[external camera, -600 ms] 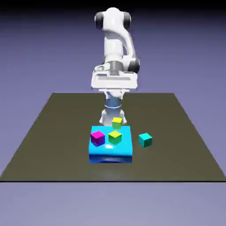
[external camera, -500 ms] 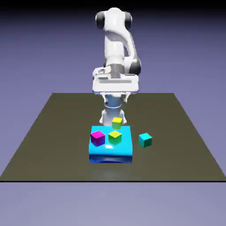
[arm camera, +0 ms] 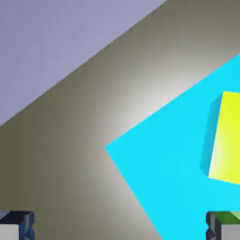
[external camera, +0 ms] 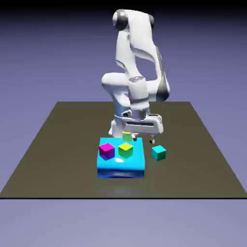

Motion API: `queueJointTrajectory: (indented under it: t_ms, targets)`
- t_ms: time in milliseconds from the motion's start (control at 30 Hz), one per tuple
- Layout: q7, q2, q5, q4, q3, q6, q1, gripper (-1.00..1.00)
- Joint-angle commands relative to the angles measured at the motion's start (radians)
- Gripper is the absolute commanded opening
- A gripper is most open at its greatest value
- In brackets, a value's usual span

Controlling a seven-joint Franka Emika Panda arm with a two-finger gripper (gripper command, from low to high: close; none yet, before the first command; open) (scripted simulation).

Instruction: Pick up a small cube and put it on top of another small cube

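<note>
No brand, label or writing legible on anything in either view.

Surface: the table [external camera: 58,159] is a flat, dull olive-brown slab with a straight near edge. Around and behind it, a plain blue-violet backdrop that darkens toward the top of the exterior view. In the hand view the table shows as the same olive-brown with a pale sheen near the middle, and the backdrop fills that picture's upper left corner.

On the table, near the middle: a bright cyan platform [external camera: 135,161], low and square. On it sit a magenta cube [external camera: 106,150] toward the exterior view's left, a bright yellow-topped cube with green sides [external camera: 125,150] just beside it, and the dull yellow cube [external camera: 127,136] at the platform's far edge, partly hidden by the hand.

The small teal cube [external camera: 158,153] rests on the bare table just off the platform, on the exterior view's right, apart from everything else.

The white arm [external camera: 137,53] bends down over the platform's far right corner. The gripper [external camera: 144,140] hangs low, between the dull yellow cube and the teal cube, above both. Fingers [external camera: 152,141] spread wide, holding nothing; in the hand view the two tips [arm camera: 16,226] sit at the bottom corners with only table and platform between them. A yellow cube face [arm camera: 227,138] shows at that view's right edge; which yellow cube, cannot tell.
</note>
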Motion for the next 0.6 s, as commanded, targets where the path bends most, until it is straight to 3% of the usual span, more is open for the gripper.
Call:
queueJointTrajectory:
  t_ms: [0,300,567]
  targets:
    - [0.024,0.016,0.040,-0.003,0.036,-0.017,-0.016,0.00]
    - [0.205,0.137,0.340,-0.026,0.309,-0.143,-0.140,0.00]
    - [0.177,0.426,0.306,0.006,0.274,0.122,-0.102,0.00]
